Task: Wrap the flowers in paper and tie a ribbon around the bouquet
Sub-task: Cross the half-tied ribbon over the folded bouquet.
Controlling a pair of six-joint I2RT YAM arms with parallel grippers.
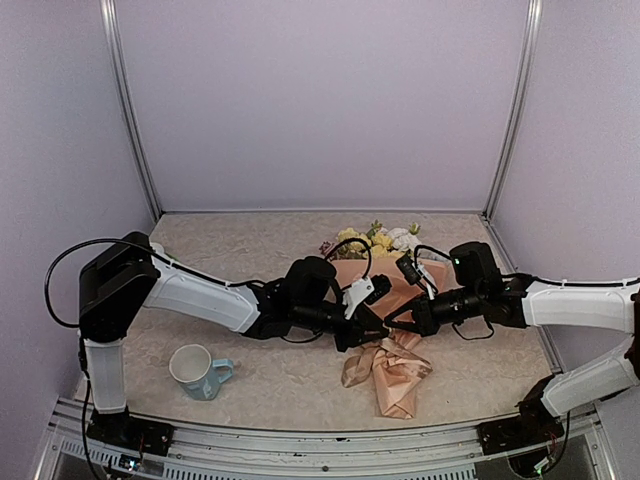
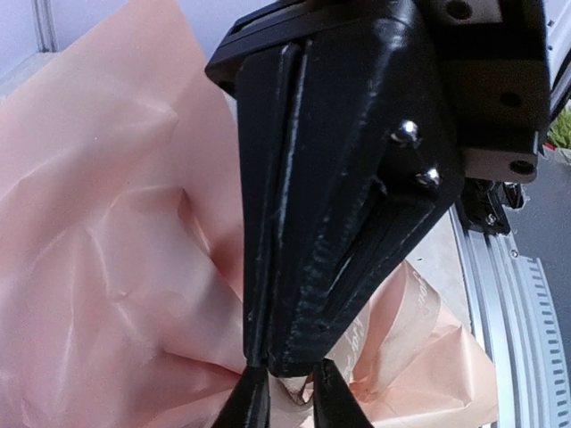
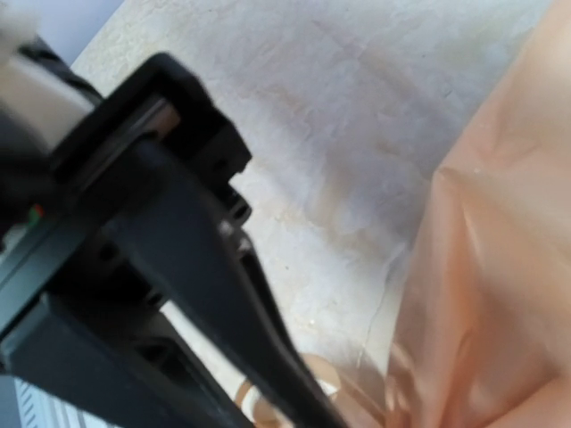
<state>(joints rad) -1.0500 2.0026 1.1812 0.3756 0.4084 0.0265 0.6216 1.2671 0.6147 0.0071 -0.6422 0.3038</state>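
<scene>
The flowers (image 1: pixel 378 240) lay toward the back of the counter (image 1: pixel 260 380), blooms pointing away from the arms. The peach paper (image 1: pixel 392 375) ran under them and bunched into a crumpled heap at the near end. Both arms met over that heap. The right gripper (image 2: pixel 277 348) had its jaws pressed together, tip pointing down into the paper. The left gripper (image 2: pixel 290 401) sat right below it, jaws a narrow gap apart with something pale showing between them; I could not tell whether they pinched it. A tan loop, most likely the ribbon (image 3: pixel 317 370), showed beside the paper's edge under the left arm. To my eye the wrapping looked loose and the tying not yet done. The worry was the crowding: with the two sets of jaws nearly touching, a small sideways move could knock them together. A hard pull on thin paper might tear it or drag the whole bunch askew, and slippery ribbon could slide free. A mug (image 1: pixel 197 368) stood well apart on the left.
</scene>
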